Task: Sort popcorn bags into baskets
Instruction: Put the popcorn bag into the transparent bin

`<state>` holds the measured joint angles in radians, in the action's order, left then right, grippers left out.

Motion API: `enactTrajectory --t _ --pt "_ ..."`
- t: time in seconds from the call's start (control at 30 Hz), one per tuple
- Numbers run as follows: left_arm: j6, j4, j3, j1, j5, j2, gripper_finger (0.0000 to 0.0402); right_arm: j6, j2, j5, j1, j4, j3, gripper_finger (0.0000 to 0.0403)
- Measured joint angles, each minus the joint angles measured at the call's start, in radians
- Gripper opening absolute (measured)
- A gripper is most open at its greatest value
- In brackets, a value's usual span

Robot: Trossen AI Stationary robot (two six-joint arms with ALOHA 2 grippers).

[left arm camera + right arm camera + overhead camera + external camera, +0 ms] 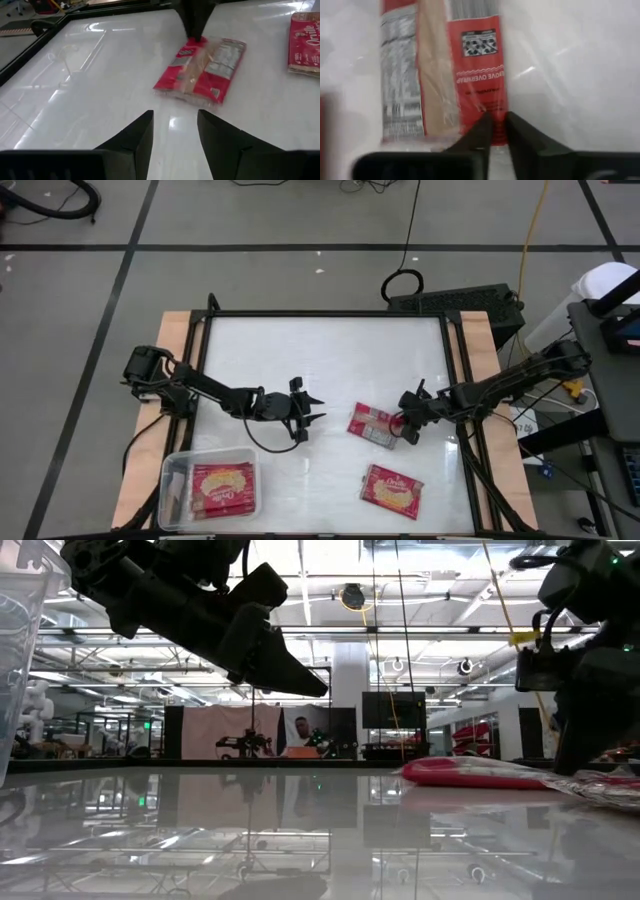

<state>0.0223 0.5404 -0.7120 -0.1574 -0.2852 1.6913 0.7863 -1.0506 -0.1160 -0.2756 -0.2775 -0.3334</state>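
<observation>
One popcorn bag (372,423) lies on the table right of centre, its grey-white printed back up. My right gripper (405,428) is at its right-hand end, fingers nearly together (499,120). My left gripper (312,412) hovers open above the table left of that bag, pointing toward it (175,117), and touches nothing. A second bag (392,490) lies front up near the table's near edge. A third bag (225,487) lies flat inside the clear tub (165,490) at the near left corner. My right gripper is closing on the bag's red end strip (485,107), the end toward the table's right edge, with its two fingers. The fingers come slanting down from the right. The bag (200,70) lies flat on the table, back up.
The table is a white glossy sheet inside a dark frame (455,380). The front-up bag (305,42) lies a short way nearer than the back-up one. Bare surface spans the far half of the table (320,350). Cables run along both side rails.
</observation>
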Motion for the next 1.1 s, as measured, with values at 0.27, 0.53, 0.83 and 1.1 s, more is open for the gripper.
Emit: enactTrajectory --t 0.27,0.53,0.83,1.1 --pt "0.018 0.041 0.000 0.000 0.000 0.000 0.0156 -0.127 -0.003 -0.001 0.011 0.199 0.002 0.0004" --pt "0.017 0.139 0.000 0.000 0.000 -0.001 0.0156 -0.208 -0.002 -0.039 0.044 0.319 0.001 0.0001" --pt "-0.011 0.022 0.000 0.006 0.000 -0.001 0.0157 -0.391 -0.001 0.038 -0.063 0.293 0.001 0.0031" --pt "-0.065 0.088 0.000 -0.003 0.140 -0.001 0.0156 -0.681 -0.036 0.003 -0.215 0.239 0.000 0.0129"
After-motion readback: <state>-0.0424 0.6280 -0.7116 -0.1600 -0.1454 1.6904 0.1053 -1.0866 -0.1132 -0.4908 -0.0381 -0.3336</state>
